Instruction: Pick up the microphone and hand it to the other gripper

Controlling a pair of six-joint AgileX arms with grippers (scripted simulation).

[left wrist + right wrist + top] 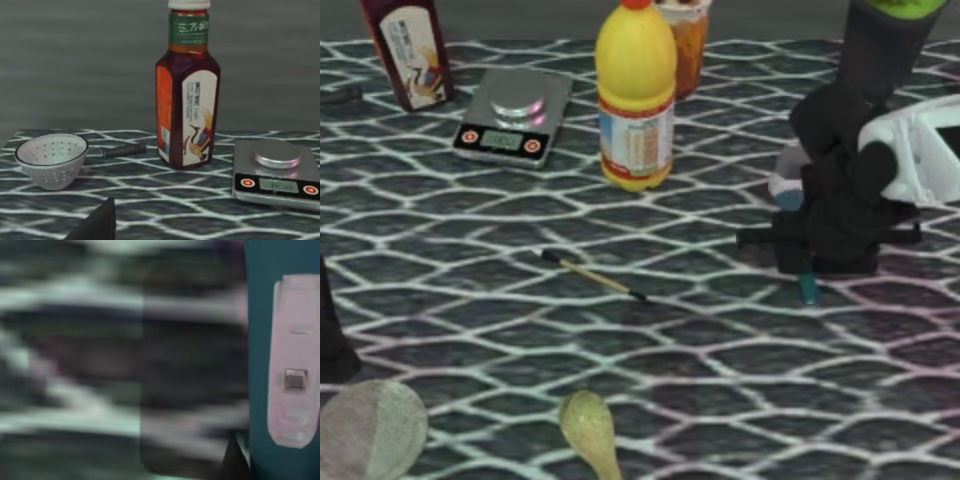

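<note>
Tbl [440, 230], patterned top, is carrying everything. My R arm is sitting low over the right side, R gripper [807, 262] down on the microphone [808, 288]; whether jaws are closed on it, can't tell. Mic is lying on tbl under it, long axis running far-to-near: pale head [784, 178] far, teal tail near. R wrist cam is showing teal handle and white strip [294, 360] close up. Yellow btl [635, 95] is standing upright, capped. Dark btl [187, 90]: reddish liquid. Colander [51, 159]: holding nothing. L arm is idling at left edge.
</note>
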